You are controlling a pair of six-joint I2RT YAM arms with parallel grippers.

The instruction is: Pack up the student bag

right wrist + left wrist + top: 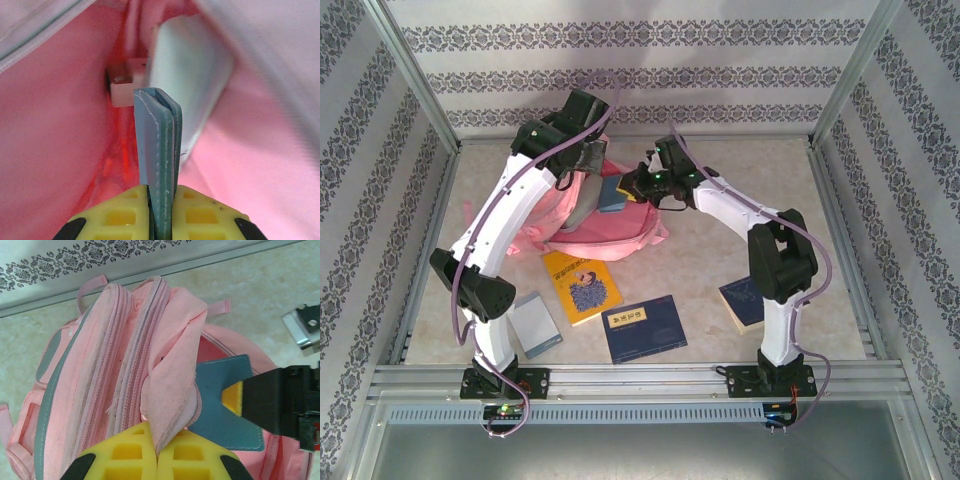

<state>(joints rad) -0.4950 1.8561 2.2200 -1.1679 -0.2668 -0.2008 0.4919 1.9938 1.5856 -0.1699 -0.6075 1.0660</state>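
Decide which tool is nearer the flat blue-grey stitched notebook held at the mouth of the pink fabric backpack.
Right. The right tool is shut on the blue-grey notebook; the left tool pinches a flap of the pink backpack just beside it.

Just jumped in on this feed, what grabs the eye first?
The pink student bag sits mid-table toward the back, the left tool pinching a fold of fabric at its mouth. The right tool grips a blue-grey stitched-cover book, its end inside the opening. A yellow book and a dark blue book lie nearer the arms' bases.
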